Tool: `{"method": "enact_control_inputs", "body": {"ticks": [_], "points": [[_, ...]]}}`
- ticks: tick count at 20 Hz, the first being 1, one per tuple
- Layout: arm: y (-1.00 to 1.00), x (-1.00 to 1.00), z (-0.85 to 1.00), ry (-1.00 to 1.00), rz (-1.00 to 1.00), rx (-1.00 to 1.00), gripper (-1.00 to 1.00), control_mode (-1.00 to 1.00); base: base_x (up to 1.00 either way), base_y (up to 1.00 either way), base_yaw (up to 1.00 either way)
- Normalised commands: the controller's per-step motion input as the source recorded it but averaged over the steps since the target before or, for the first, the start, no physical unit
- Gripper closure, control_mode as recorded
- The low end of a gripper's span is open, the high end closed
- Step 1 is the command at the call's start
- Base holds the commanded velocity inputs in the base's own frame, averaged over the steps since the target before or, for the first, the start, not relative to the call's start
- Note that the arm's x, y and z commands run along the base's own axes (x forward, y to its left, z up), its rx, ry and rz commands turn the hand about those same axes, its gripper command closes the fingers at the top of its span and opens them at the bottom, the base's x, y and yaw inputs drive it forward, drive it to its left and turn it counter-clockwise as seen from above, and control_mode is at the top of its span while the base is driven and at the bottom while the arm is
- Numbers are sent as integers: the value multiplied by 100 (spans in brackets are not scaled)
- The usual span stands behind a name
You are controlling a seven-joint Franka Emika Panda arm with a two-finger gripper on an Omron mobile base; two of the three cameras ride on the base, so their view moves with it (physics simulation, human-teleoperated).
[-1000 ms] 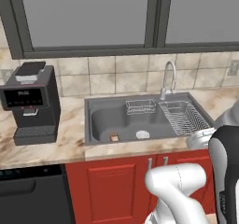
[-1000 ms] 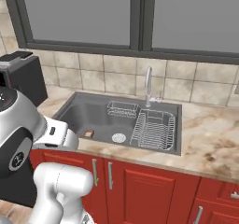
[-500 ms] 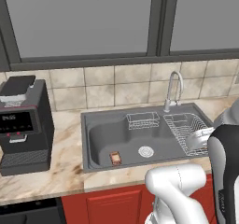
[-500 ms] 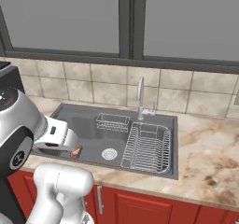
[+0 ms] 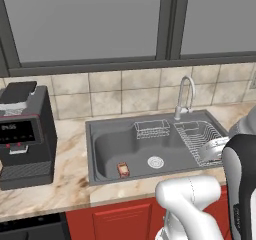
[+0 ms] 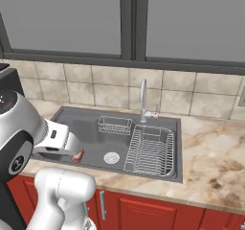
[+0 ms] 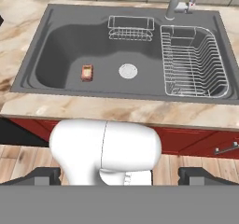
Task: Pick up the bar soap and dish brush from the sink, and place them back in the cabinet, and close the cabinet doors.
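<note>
Bar soap point(image 7: 87, 72) lies flat on the sink point(image 7: 56, 22) floor, well ahead of the wide-open, empty gripper point(image 7: 119, 178); so small, it could skid away from closing fingers.

One sink point(image 5: 107, 151) holds one bar soap point(image 5: 123, 170), one round white drain point(image 5: 155, 161) and two wire racks point(image 5: 151, 129) point(image 5: 202, 141); one faucet point(image 5: 184, 96) and one coffee machine point(image 5: 22, 134) stand by.

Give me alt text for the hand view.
A dark grey sink set in a marble counter holds a small orange bar soap left of the white drain. A wire rack fills its right side, by the faucet.
</note>
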Motion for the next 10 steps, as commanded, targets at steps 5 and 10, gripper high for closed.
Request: {"method": "enact_control_inputs", "body": {"ticks": [5,10], "points": [[0,0,0,0,0,0,-100,100,6,28,0],[0,0,0,0,0,0,-100,100,15,23,0]]}}
